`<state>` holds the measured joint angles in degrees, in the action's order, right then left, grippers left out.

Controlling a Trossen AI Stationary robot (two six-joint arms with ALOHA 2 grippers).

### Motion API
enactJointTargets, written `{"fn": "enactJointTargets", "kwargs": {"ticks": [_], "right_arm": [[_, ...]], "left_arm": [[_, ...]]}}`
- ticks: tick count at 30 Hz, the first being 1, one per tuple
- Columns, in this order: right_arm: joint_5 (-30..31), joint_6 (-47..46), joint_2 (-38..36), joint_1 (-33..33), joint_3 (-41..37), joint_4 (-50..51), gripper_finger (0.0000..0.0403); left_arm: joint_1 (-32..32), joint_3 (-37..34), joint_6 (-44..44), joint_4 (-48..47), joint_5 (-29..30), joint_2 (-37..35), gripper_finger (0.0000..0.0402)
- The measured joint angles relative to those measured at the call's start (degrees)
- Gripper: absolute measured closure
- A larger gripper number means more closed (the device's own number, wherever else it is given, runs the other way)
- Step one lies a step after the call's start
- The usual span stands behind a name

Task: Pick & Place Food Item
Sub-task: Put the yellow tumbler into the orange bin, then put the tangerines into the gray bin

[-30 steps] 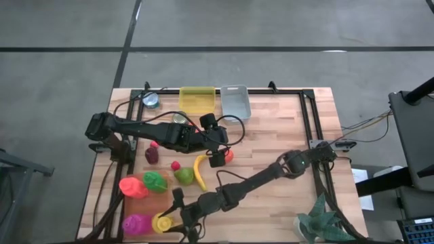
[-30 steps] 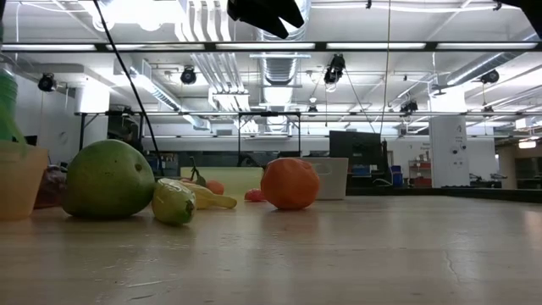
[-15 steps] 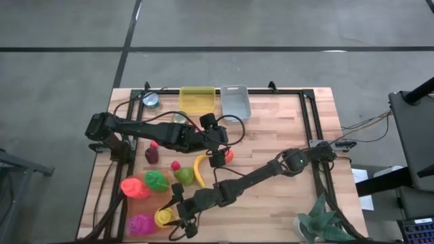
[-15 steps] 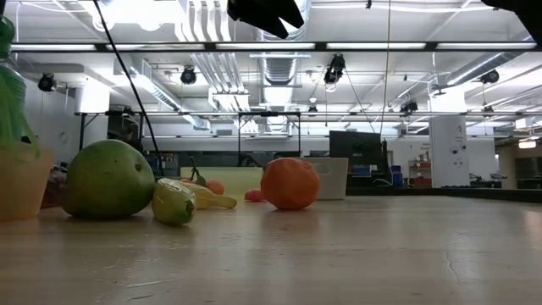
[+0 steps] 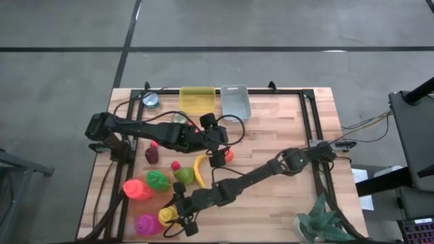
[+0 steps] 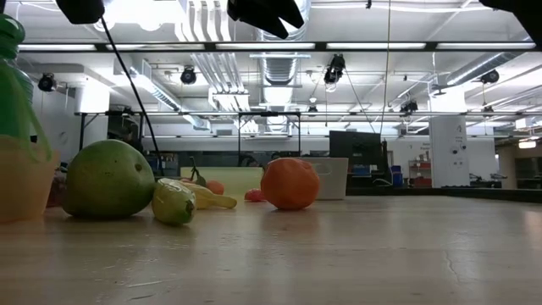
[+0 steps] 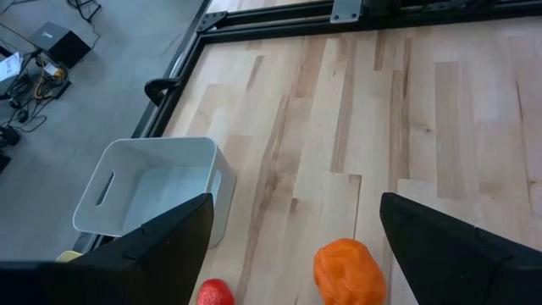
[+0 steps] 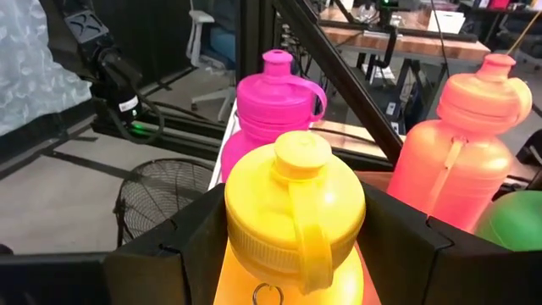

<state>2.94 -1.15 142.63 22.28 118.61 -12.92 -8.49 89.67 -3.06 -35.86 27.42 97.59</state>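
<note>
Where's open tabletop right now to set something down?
The bare boards right of the white bin and orange fruit, out to the black rail, are free. The left half is crowded: banana, pear, bottles, both arms.

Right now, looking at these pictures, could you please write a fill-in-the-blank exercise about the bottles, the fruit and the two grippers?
1. The right gripper is closed around the ____ bottle.
2. The left gripper hangs with its jaws ____ above the orange fruit.
3. Next to the yellow bin stands a ____ bin.

Missing words: yellow; open; white
</note>
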Motion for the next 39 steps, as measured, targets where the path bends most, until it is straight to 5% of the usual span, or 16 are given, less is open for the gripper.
{"fn": "enactJointTargets", "kwargs": {"ticks": [27,39], "right_arm": [[-0.4,-1.0,0.0,-0.2,-0.1,0.7,0.0181],[-0.5,-0.4,0.0,-0.2,-0.2,0.8,0.0102]], "left_arm": [[0.0,0.0,0.0,0.0,0.0,0.0,0.006],[0.0,0.0,0.0,0.0,0.0,0.0,0.006]]}}
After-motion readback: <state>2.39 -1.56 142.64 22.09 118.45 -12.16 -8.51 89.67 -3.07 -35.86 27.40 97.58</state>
